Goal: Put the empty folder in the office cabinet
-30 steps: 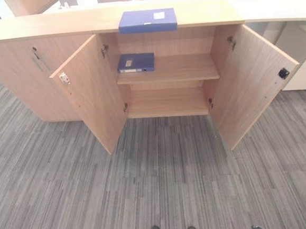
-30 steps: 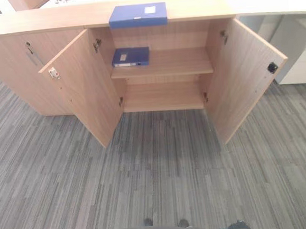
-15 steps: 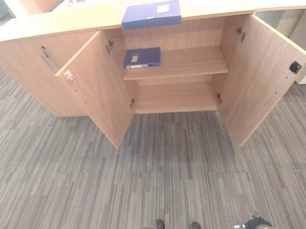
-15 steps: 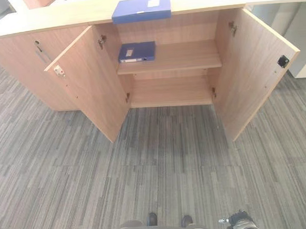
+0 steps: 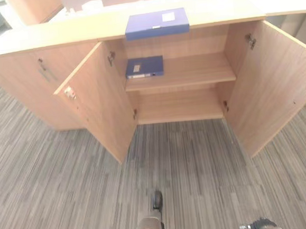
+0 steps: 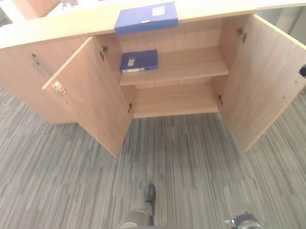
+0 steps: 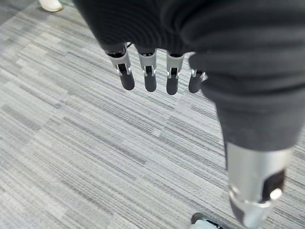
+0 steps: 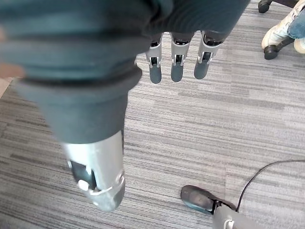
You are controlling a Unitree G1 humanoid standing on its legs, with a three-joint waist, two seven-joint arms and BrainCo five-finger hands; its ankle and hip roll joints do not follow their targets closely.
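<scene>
Left robot hand hangs over grey carpet, fingers straight, apart, holding nothing. Office cabinet stands ahead, both doors swung wide. Blue folder lies flat on bench above opening, well apart from both hands. Second blue folder lies on upper shelf, left side. Right robot hand over carpet, fingers straight, empty; person's shoe nearby.

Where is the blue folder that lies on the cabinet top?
In the left eye view the blue folder lies flat on the cabinet top, directly above the open compartment.
</scene>
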